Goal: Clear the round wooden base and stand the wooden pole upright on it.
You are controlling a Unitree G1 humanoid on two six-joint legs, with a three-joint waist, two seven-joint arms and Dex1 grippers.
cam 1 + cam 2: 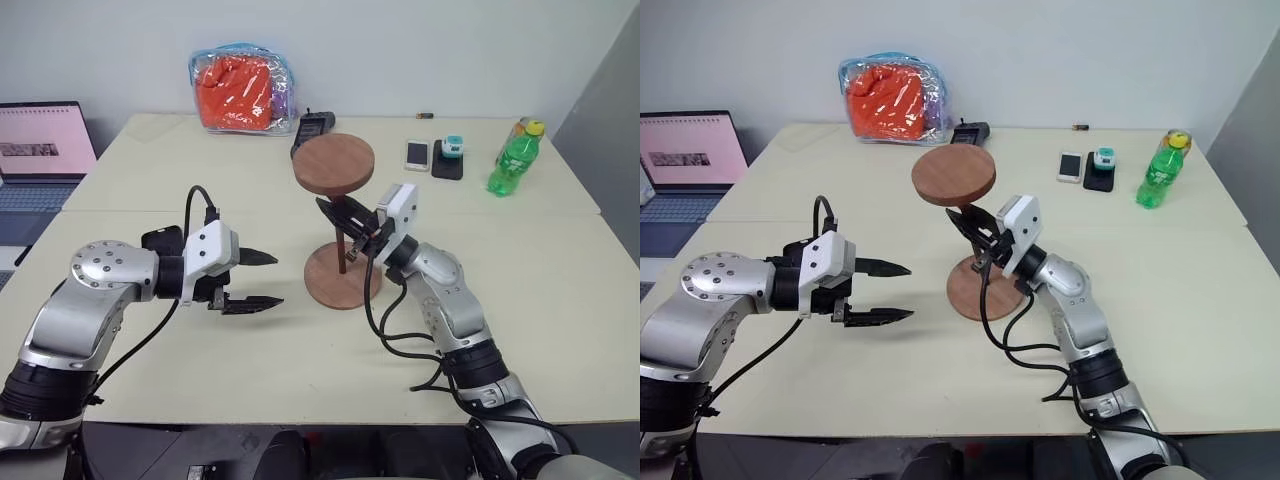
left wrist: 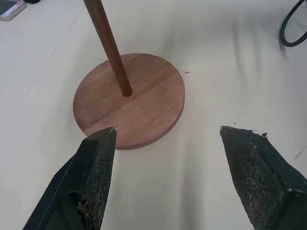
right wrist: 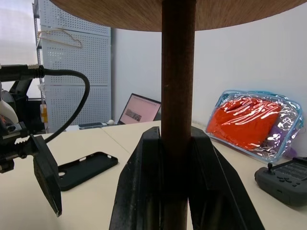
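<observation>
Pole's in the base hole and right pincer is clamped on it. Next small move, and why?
Probably open the right pincer and back it off. The wooden pole stands upright, its foot in the centre hole of the round wooden base, which is otherwise bare. The left pincer hangs open beside the base, ready if the pole tips.

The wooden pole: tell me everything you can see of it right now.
The wooden pole is a thin dark-brown rod capped by a round reddish-brown disc, like a tall mushroom. It looks like smooth, finished wood. It stands roughly upright with its foot at the centre of the round wooden base on the table. The right end effector is shut on the rod partway up. The open left end effector is beside it, not touching.
</observation>
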